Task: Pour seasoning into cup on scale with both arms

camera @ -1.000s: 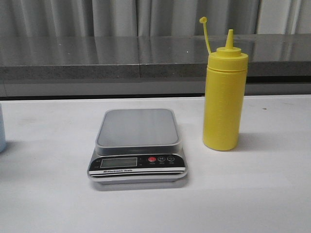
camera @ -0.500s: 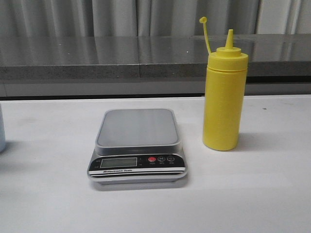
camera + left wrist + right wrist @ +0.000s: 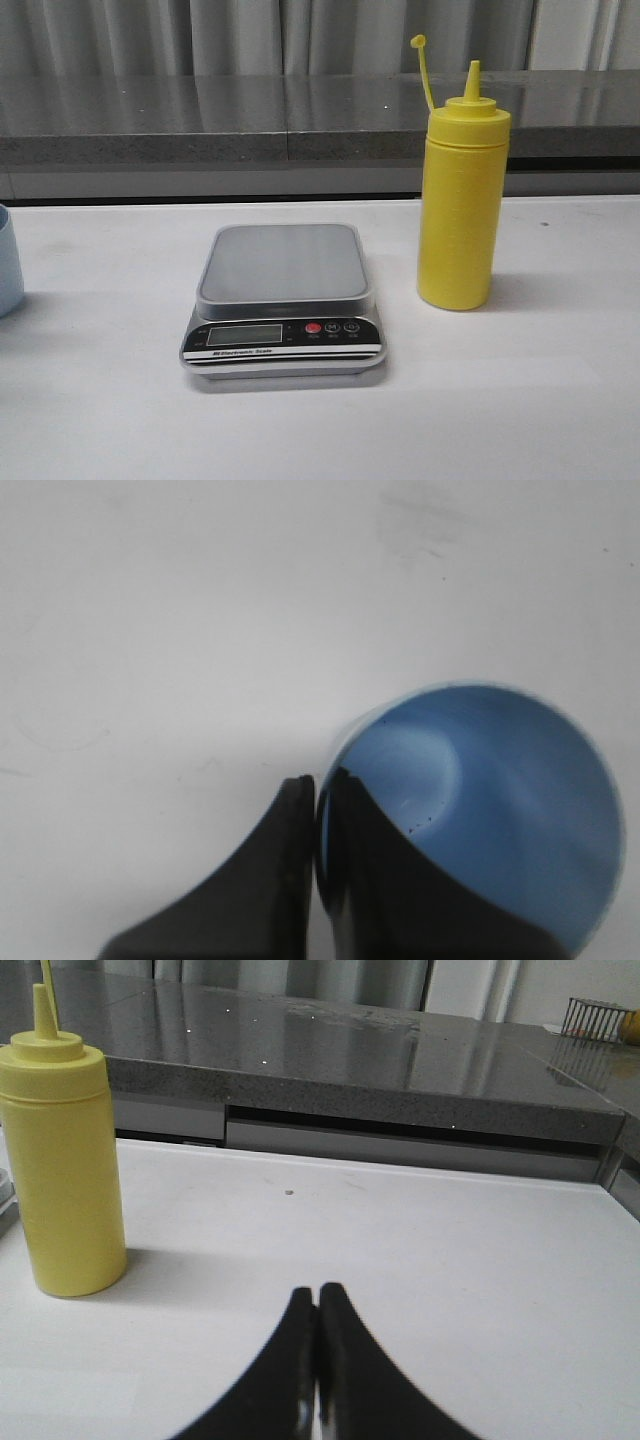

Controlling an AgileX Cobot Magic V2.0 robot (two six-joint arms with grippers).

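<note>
The cup [image 3: 8, 258] has slid further in from the left, pinched at its rim by the left gripper [image 3: 316, 825] (right gripper [image 3: 317, 1330] closed, empty); it should go level onto the scale [image 3: 284, 262].

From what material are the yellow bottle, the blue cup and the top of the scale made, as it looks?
Yellow bottle: likely soft plastic, matte and opaque, with faint moulded rings. Blue cup: probably thin plastic, since its wall looks smooth and slightly translucent. Scale: the grey platform could be brushed metal or plastic, as its dull even sheen leaves that open; the front panel looks like glossy black plastic.
</note>
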